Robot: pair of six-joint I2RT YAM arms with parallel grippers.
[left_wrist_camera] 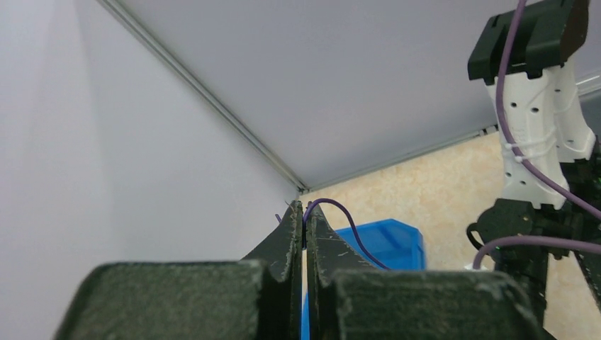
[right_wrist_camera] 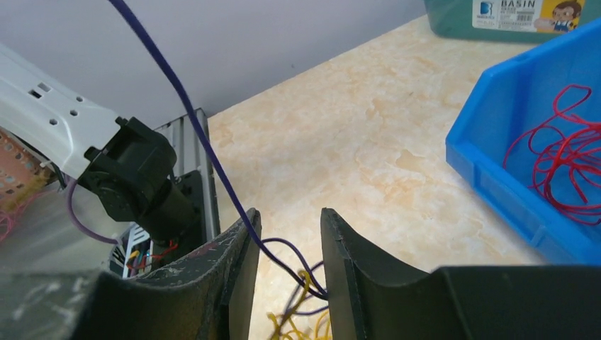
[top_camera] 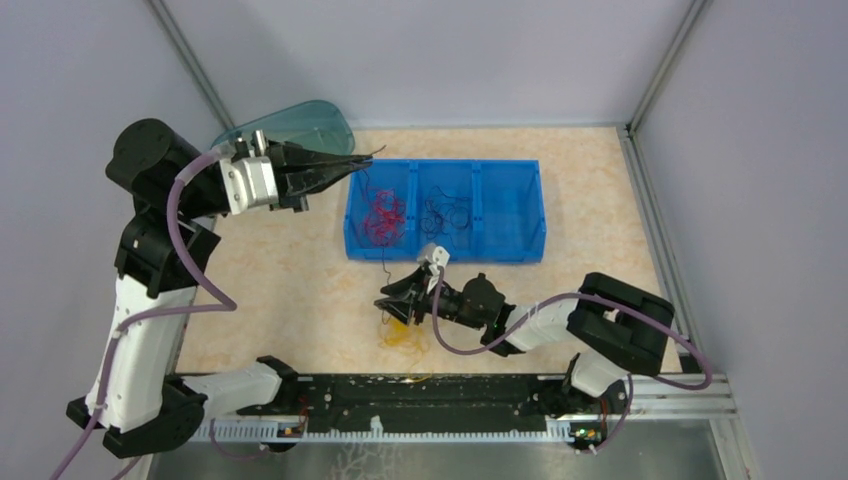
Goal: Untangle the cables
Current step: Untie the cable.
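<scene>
- Left gripper [top_camera: 350, 160]: jaws pressed together, pinching the dark purple wire [left_wrist_camera: 333, 202] high over the blue bin's [top_camera: 512, 168] left end.
- Right gripper [right_wrist_camera: 289, 219]: jaws spread. The purple wire passes between them unclamped, down into the yellow tangle [top_camera: 405, 338] on the table [top_camera: 290, 260].
- Red wires [top_camera: 382, 215] lie in the left compartment, dark wires [top_camera: 445, 212] in the middle one.
- Risk: a higher lift may tighten the knot or drag the unanchored yellow tangle.
- Risk: the thin wire may slip from the pinch.
</scene>
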